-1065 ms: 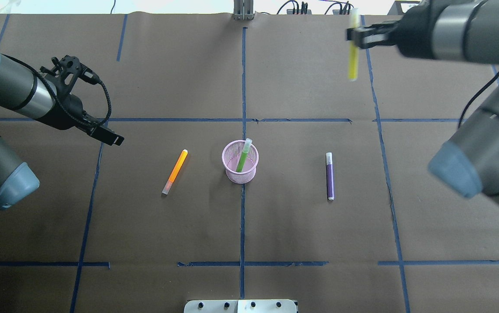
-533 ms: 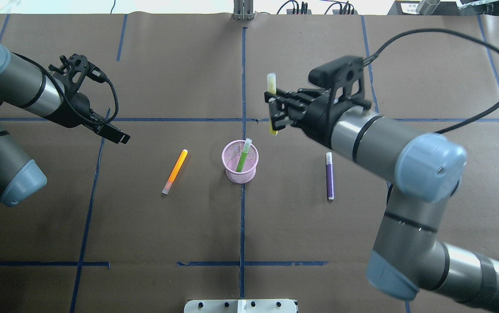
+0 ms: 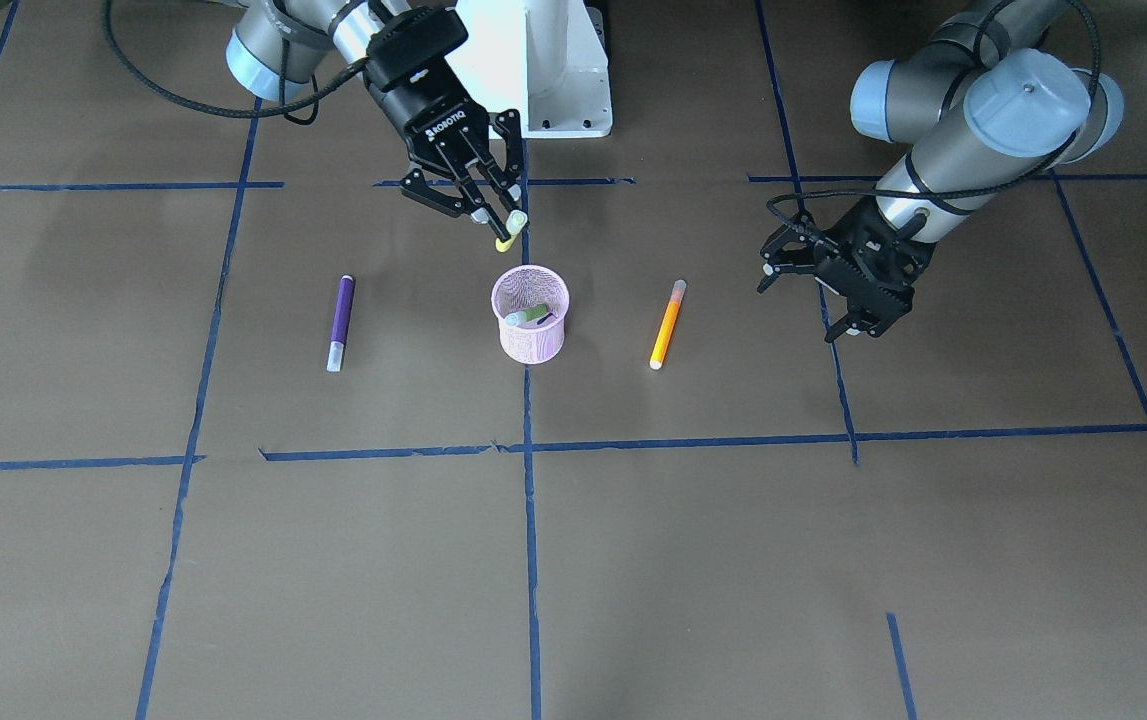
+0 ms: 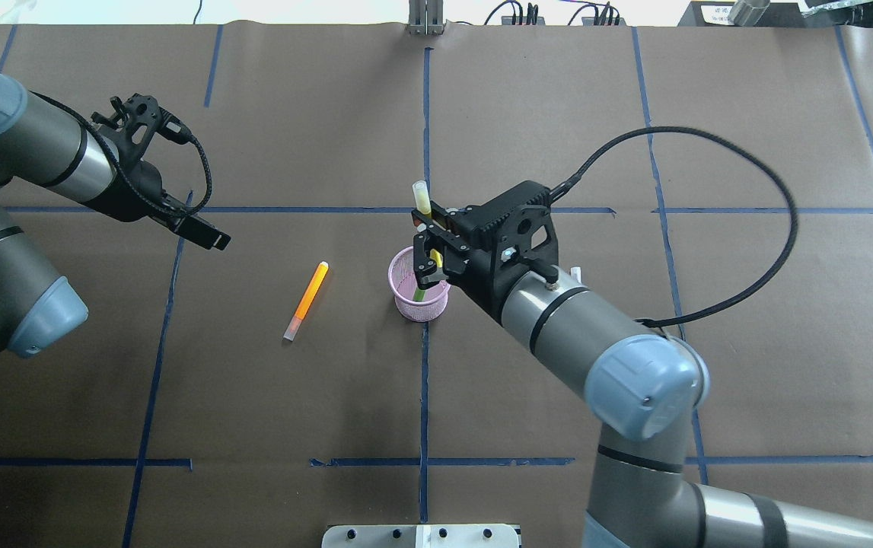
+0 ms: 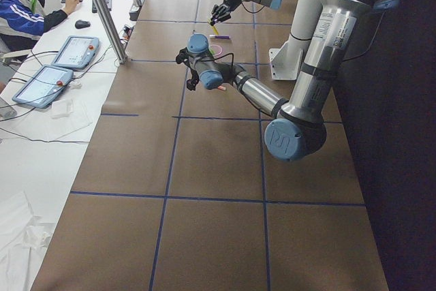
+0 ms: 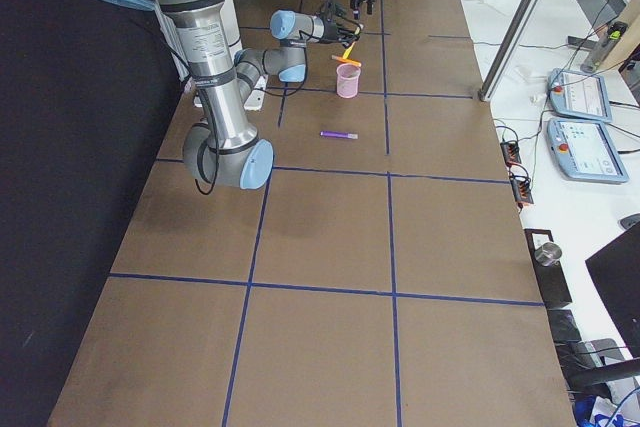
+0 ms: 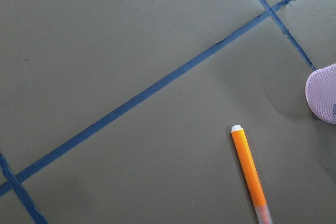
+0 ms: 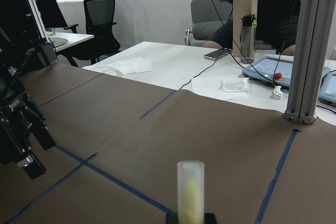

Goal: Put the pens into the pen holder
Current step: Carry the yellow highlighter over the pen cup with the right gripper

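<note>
Between the right gripper's [image 4: 428,245] fingers a slim yellow marker pen [image 4: 421,196] with a pale cap is pinched, cap uppermost. Just below that gripper stands the small pink wire-mesh cup [image 3: 531,345], with a green pen [image 3: 528,316] leaning inside. An orange pen [image 4: 307,301] lies flat between the cup and the left gripper [image 3: 851,333], whose jaws are spread and empty. A purple pen [image 3: 341,320] lies beneath the right wrist.
</note>
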`<control>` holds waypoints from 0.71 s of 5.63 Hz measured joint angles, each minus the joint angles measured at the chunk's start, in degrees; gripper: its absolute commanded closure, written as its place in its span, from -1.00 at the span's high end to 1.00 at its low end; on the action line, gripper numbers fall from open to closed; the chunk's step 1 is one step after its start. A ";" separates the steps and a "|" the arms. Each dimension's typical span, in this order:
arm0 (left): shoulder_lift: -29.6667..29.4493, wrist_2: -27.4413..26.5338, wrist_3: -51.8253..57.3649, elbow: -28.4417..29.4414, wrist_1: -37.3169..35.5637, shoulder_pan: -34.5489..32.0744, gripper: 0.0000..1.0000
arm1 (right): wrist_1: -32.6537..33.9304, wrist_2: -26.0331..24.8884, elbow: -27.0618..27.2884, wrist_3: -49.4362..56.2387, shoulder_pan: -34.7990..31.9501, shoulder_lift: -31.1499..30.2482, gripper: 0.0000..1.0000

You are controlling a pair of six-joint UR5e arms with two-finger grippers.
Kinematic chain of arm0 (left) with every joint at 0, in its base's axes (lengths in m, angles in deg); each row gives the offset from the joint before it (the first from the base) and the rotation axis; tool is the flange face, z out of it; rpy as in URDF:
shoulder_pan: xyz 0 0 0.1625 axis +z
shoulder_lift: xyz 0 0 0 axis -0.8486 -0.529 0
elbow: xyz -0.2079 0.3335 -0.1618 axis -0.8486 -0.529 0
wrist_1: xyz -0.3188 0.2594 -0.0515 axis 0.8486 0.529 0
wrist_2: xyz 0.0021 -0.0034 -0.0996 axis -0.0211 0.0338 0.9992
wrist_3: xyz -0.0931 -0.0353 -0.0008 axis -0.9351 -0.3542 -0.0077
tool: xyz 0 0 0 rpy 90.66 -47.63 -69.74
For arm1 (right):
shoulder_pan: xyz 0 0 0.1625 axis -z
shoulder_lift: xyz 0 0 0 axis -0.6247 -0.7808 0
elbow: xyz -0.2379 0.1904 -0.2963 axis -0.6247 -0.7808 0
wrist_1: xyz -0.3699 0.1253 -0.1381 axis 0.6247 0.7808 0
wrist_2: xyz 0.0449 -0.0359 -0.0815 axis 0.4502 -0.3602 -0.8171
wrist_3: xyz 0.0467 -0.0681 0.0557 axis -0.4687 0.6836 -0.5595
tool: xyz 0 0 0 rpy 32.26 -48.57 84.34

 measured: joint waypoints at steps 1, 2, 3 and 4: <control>-0.05 0.00 0.05 0.42 0.09 0.00 0.99 | -4.97 -1.93 -5.47 0.01 0.72 1.90 -1.00; -0.08 0.00 0.10 0.70 0.12 0.00 0.99 | -7.61 -2.86 -8.92 -0.03 1.31 3.47 -1.00; -0.08 0.00 0.14 0.92 0.13 0.00 0.99 | -9.21 -3.29 -11.09 -0.04 1.67 4.35 -0.81; -0.08 0.00 0.15 1.05 0.13 0.00 0.99 | -10.32 -3.36 -12.30 0.04 1.84 4.46 0.20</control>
